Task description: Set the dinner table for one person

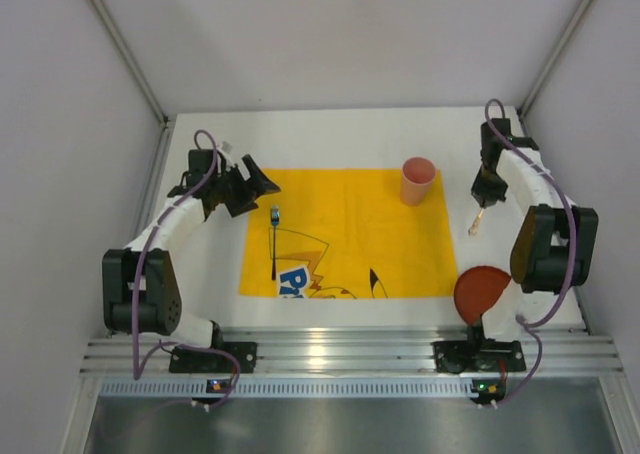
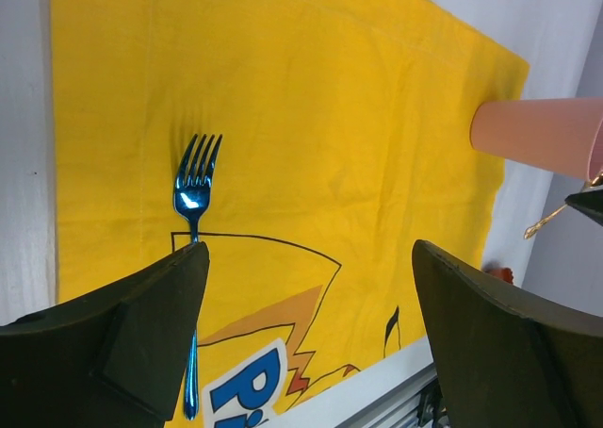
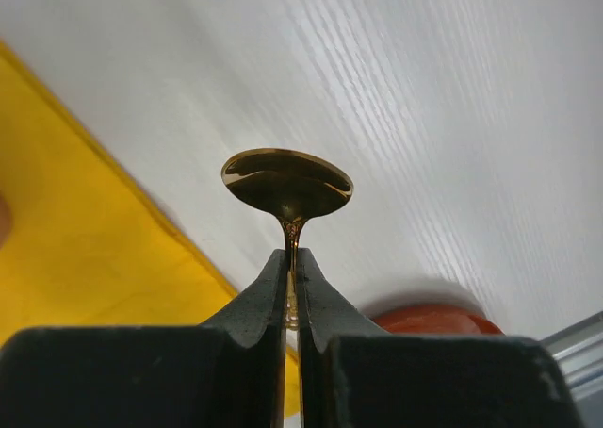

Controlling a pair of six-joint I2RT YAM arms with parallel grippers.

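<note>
The white dinner table [image 1: 340, 139] carries a yellow printed cloth [image 1: 350, 234]. On the cloth's left part lies a blue fork [image 1: 274, 239], tines toward the far side. A pink cup [image 1: 417, 181] stands at the cloth's far right corner. My right gripper [image 1: 482, 202] hangs over bare table to the right of the cloth, shut on the handle of a gold spoon [image 3: 287, 181], whose bowl sticks out past the fingertips [image 3: 271, 277]. My left gripper [image 2: 309, 249] is open and holds nothing, over the cloth's far left corner, with the fork [image 2: 195, 188] in front of its left finger.
A red plate [image 1: 480, 292] lies at the near right, off the cloth and partly under the right arm. An aluminium rail [image 1: 350, 349] runs along the near edge. White walls close in the table on three sides.
</note>
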